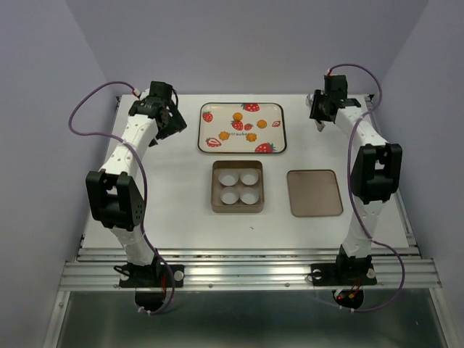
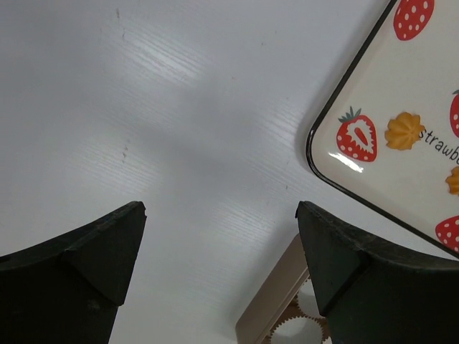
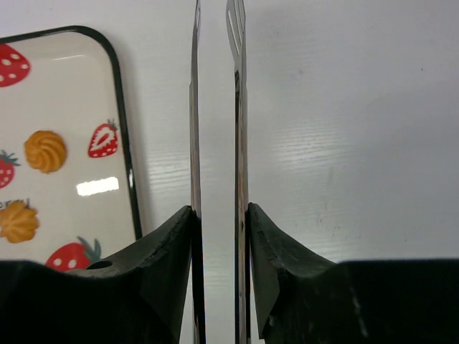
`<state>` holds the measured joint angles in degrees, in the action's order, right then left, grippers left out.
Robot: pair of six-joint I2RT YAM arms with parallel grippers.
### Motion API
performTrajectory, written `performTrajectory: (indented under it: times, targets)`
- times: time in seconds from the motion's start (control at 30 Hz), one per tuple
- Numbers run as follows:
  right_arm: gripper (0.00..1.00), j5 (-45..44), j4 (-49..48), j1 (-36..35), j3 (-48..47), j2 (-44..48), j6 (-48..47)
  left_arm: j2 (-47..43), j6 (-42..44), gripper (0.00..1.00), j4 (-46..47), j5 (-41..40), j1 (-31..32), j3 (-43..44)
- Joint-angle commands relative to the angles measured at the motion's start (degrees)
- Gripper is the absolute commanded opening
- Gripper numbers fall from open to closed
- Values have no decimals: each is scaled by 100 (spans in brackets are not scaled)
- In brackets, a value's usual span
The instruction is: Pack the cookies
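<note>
Well clear of the cookies (image 1: 238, 116), left jaws gape empty; right jaws pinch tongs (image 3: 239, 143).

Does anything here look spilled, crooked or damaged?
Nothing stands out. The cookies lie on the strawberry tray, the box holds four empty cups squarely, and its lid lies flat beside it.

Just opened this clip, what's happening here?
Packing has not started. All four cookies lie on the strawberry tray, and the four paper cups in the box are empty, with a flat lid lying to its right. The right gripper holds metal tongs above the table just right of the tray. The left gripper is open and empty, over the table left of the tray.
</note>
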<state>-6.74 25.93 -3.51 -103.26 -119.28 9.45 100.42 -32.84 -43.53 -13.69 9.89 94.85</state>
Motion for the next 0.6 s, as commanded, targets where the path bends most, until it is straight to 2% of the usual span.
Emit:
performTrajectory:
  times: [0.0,0.27,0.43,0.57]
  targets:
    - [40,621,534,-62,-53,633,338,-436,-3,99,-480,-11,83,394]
    - [42,1402,1659,-290,-642,916,426,-515,-91,99,-736,148,118,535]
    - [43,1369,2336,-888,-950,942,373,-357,-30,99,-596,42,118,570]
    - [43,1404,2381,-1160,-1213,898,548,-216,-38,99,-525,77,136,693]
